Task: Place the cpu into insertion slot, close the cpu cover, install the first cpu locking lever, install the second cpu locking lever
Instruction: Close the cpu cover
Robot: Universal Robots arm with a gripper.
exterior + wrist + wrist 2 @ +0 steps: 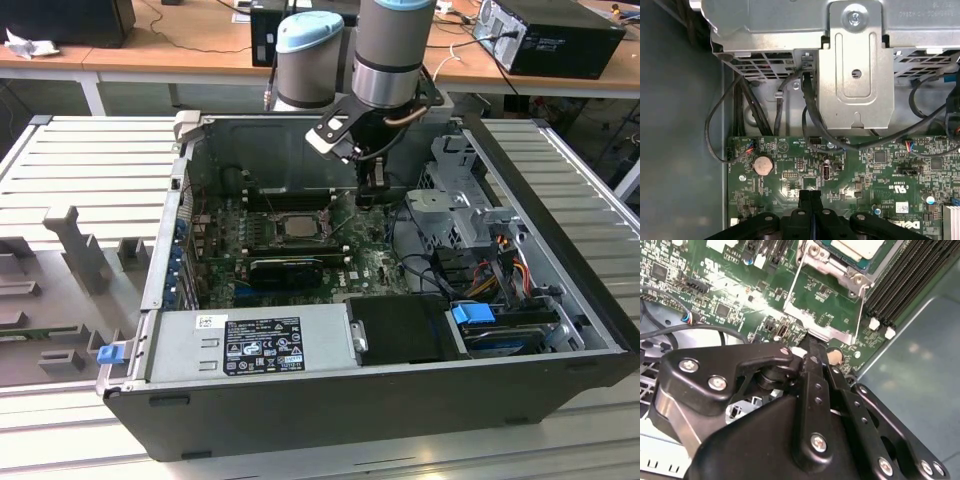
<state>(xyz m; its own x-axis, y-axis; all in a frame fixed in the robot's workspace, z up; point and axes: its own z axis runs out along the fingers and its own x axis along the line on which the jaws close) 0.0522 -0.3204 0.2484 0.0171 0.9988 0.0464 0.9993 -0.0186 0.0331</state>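
From my station I see a grey slatted table (90, 150) carrying everything. An open case (330, 410) lies on its side directly on the slats, across the middle. Toward the exterior view's left, near the case, grey blocks (85, 245) stand on a grey plate laid on the slats.

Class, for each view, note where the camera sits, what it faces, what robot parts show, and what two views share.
Exterior view: off the arm, looking down into the computer case; arm and gripper show.
Second wrist view: wrist-mounted, facing the cpu; the gripper shows.
First wrist view: wrist-mounted, facing a metal bracket; fingertips show.
Shared: both wrist views see the motherboard.
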